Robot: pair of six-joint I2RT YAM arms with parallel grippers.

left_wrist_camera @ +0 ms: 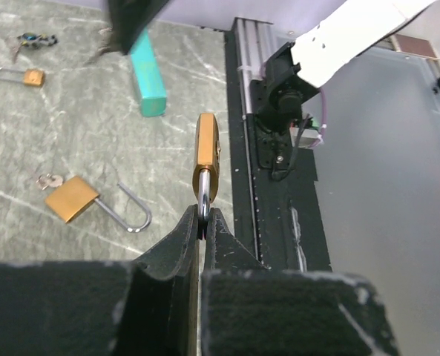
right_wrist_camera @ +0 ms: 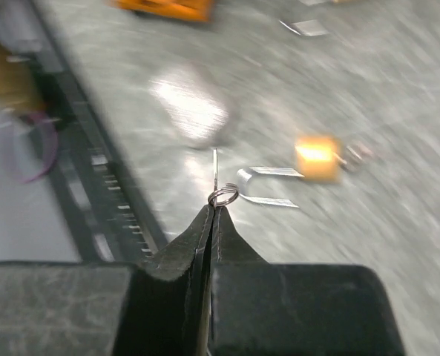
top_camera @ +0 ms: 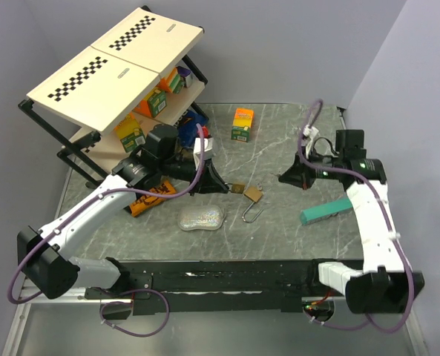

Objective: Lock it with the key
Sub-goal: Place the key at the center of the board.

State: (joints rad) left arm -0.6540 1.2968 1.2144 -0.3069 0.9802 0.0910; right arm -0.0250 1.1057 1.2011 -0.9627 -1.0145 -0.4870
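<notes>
My left gripper (top_camera: 221, 186) is shut on the steel shackle of a brass padlock (left_wrist_camera: 206, 152) and holds it above the table; the jaws pinch the shackle in the left wrist view (left_wrist_camera: 203, 219). My right gripper (top_camera: 283, 178) is shut on a thin key with a small ring (right_wrist_camera: 221, 194), its blade pointing away from the fingers; its view is motion-blurred. A second brass padlock (top_camera: 253, 194) lies on the table between the grippers with its shackle (top_camera: 251, 215) swung open. It also shows in the left wrist view (left_wrist_camera: 71, 198) and the right wrist view (right_wrist_camera: 314, 157).
A silver pouch (top_camera: 202, 218), an orange packet (top_camera: 147, 199) and a teal box (top_camera: 325, 211) lie on the table. An orange-green carton (top_camera: 242, 124) stands at the back. A shelf rack (top_camera: 116, 89) stands at the back left. A third small padlock (left_wrist_camera: 23, 76) lies farther off.
</notes>
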